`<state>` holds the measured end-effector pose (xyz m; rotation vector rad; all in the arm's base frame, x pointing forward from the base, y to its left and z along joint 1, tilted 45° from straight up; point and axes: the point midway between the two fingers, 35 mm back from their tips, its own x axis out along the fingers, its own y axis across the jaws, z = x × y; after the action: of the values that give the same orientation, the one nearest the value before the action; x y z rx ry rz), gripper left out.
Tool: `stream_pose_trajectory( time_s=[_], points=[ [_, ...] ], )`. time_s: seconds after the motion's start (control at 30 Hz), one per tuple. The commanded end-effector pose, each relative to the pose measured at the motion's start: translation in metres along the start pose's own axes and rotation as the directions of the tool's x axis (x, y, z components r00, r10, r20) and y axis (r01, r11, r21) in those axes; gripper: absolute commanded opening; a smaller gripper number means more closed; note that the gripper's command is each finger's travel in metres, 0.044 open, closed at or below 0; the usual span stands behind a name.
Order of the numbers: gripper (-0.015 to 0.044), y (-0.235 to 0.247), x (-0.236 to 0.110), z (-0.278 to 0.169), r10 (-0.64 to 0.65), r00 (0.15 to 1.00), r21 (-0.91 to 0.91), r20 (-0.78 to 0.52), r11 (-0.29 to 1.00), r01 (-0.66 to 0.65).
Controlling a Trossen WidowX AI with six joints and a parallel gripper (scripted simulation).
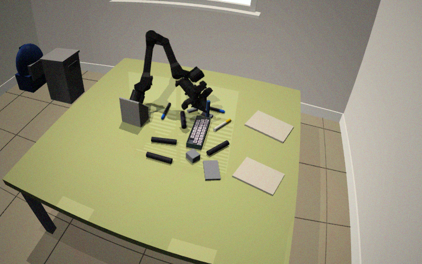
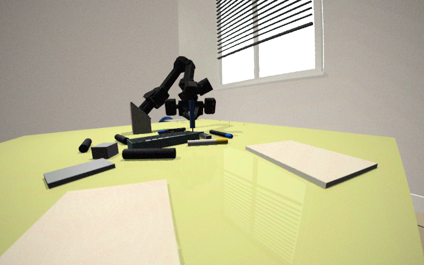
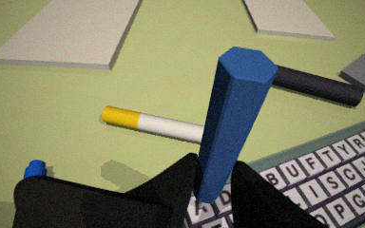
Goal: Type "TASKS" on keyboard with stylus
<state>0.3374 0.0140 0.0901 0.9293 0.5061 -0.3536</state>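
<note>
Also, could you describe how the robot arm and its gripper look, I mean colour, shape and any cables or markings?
The arm is matte black all over, built of slim boxy links with rounded joint housings. The gripper is black too, with two wedge-shaped fingers that taper toward their tips. Chunky black blocks sit on either side of the wrist. No cables, labels or markings show in any view.

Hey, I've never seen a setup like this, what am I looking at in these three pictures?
A black robot arm stands on a green table. One picture looks down from above, one from low across the table, and one from a camera on the arm's wrist. Its gripper is closed on a blue stylus, held upright over one end of a small keyboard. Around it lie black cylinders, a yellow-tipped white marker, blue-capped pens, grey blocks and two pale flat boards.
</note>
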Motion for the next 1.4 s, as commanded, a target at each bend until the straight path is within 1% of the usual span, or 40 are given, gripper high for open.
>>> stream_pose_trajectory(
  time_s=[0.0, 0.53, 0.83, 1.0, 1.2, 1.27, 1.37],
  points=[
    [0.0081, -0.001, 0.001, -0.002, -0.003, 1.0, 0.003, 0.002, 1.0, 0.003],
    [0.0081, -0.001, 0.001, -0.002, -0.003, 1.0, 0.004, 0.002, 1.0, 0.003],
    [0.0081, -0.001, -0.015, 0.027, -0.004, 1.0, 0.002, 0.002, 1.0, 0.004],
    [0.0084, -0.003, -0.015, 0.028, -0.007, 1.0, 0.008, 0.008, 1.0, 0.007],
    [0.0044, -0.003, -0.015, 0.028, -0.007, 1.0, 0.008, 0.008, 1.0, 0.007],
    [0.0, -0.005, -0.014, 0.028, -0.007, 1.0, 0.008, 0.008, 1.0, 0.007],
    [0.0, -0.013, -0.009, 0.031, -0.01, 1.0, 0.007, 0.006, 1.0, 0.01]
  ],
)
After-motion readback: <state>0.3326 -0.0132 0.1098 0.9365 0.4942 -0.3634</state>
